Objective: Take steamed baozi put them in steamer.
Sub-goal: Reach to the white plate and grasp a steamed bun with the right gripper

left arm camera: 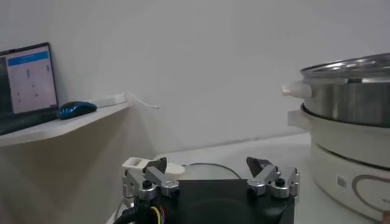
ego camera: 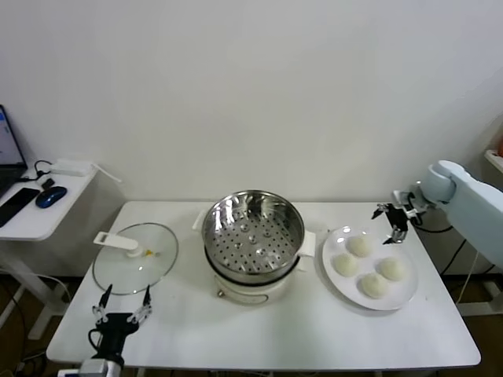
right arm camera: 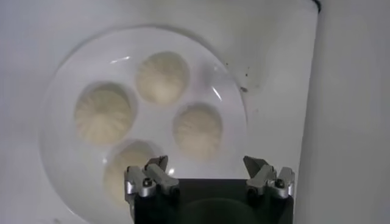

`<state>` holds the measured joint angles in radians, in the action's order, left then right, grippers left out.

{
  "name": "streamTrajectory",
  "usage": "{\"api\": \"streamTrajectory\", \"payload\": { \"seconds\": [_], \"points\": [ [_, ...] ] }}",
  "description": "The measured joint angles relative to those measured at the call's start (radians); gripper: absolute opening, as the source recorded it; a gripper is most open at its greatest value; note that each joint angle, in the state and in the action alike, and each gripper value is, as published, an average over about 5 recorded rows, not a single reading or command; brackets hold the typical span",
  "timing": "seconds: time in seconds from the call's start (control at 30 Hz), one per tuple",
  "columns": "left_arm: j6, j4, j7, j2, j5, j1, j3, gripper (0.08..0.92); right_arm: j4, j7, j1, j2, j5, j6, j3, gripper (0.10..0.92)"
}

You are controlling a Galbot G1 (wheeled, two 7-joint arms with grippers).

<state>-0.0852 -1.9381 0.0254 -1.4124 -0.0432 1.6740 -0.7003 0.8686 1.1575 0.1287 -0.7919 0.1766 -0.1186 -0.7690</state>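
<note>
Hovering over the far edge of the flat white round plate [ego camera: 402, 302], the right gripper [ego camera: 391, 222] has its jaws spread wide and holds nothing; this looks like the approach before the first pick, since no bun is in the basket yet

Four small cream-white domed steamed baozi [right arm camera: 163, 77] sit clustered on that plate at the right side of the white table [ego camera: 314, 338]; in the right wrist view all four lie below the gripper [right arm camera: 208, 178], clear of its fingertips [right arm camera: 157, 165], none touched. In the head view the far bun [ego camera: 360, 246] lies just near and left of the gripper, closest to it

The round shiny steel steamer [ego camera: 253, 229] with perforated bottom stands on its white cooker base at table centre, left of the plate, uncovered and holding no buns. The round glass lid with white handle [ego camera: 135, 258] lies flat on the table to the left of it

Next move calls for, I judge, lowering the wide jaws to straddle one bun, probably the far one, closing gently so the soft dough isn't crushed, then lifting and carrying left over the steel rim

The left gripper [ego camera: 122, 309] hovers high at the near left table edge, just near of the lid, jaws apart and holding nothing
</note>
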Motion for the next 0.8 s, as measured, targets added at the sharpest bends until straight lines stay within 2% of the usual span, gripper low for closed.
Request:
{"api": "streamTrajectory", "payload": {
  "seconds": [0.8],
  "points": [
    [0.0,0.01,-0.019,0.003,0.002,-0.015,-0.014,0.823,-0.207,-0.002,-0.107,-0.183,0.188,-0.037,0.152,0.823]
  ]
}}
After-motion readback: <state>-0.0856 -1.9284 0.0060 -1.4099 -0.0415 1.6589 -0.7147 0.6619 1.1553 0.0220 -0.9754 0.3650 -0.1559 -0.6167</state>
